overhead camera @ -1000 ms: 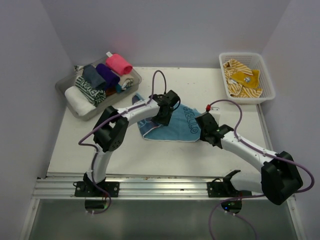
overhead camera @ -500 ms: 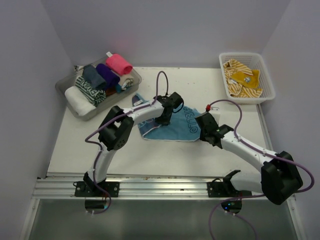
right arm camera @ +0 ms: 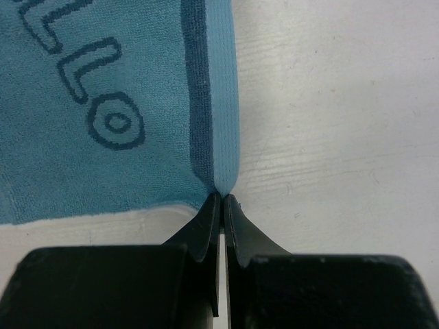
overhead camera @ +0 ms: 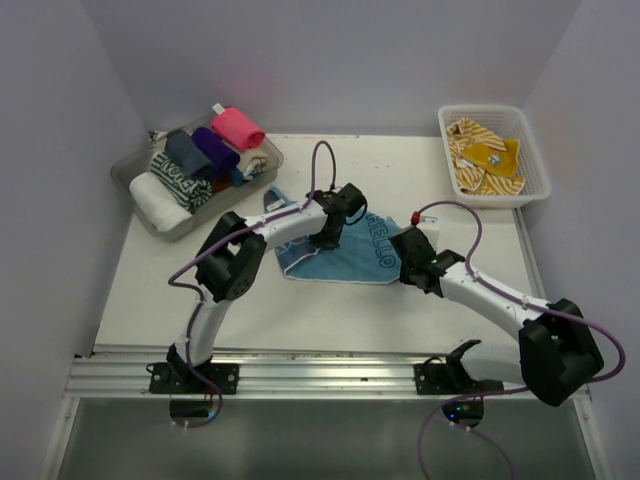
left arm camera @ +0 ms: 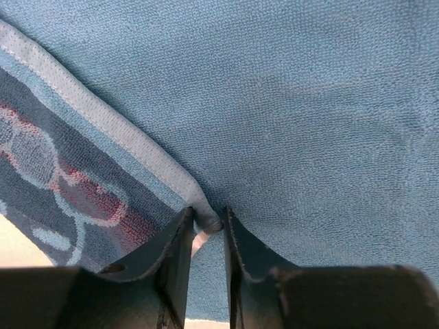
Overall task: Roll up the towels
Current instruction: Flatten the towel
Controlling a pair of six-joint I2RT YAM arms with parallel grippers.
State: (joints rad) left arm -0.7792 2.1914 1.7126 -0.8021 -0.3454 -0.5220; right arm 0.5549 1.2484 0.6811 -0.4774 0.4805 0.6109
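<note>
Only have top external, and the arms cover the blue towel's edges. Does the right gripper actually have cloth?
Observer: Yes. The right wrist view shows the right gripper shut on the light blue towel, right at a corner of its pale hem.
Operator: Left one?
Observer: The left gripper has a fold of pale hem between its fingertips, jaws narrow.
Operator: Anything beside that fold?
Observer: A dark blue band with pale and red looped outlines lies to the left of it.
</note>
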